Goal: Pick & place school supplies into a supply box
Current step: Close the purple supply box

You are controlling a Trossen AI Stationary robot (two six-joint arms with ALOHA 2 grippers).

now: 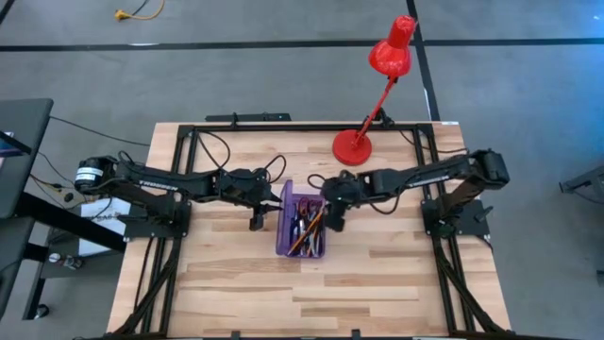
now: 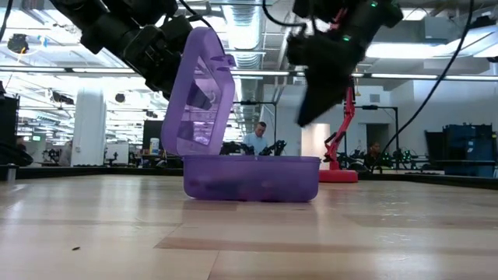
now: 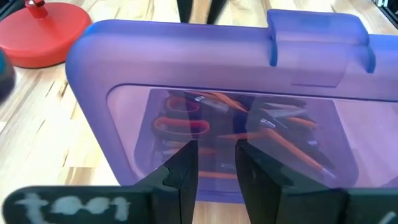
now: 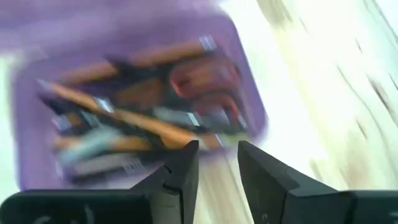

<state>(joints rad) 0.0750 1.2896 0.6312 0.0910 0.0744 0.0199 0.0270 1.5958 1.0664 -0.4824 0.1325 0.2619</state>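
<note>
The purple box (image 1: 302, 229) sits mid-table, nearer the far edge by the red lamp (image 1: 377, 85), its tray full of orange pencils (image 4: 124, 121), black pens (image 3: 283, 115) and the red scissors (image 3: 180, 118), and its lid (image 2: 198, 93) stands almost upright. The left gripper (image 1: 257, 219) hangs just behind that lid, fingers parted a little and empty, while the right gripper (image 1: 336, 219) hovers over the tray's other side, also slightly apart, holding nothing. That thin plastic looks light, stiff and slick, so I'd push the lid high near its latch tab (image 3: 317, 37), gently, or the whole box may skid.
</note>
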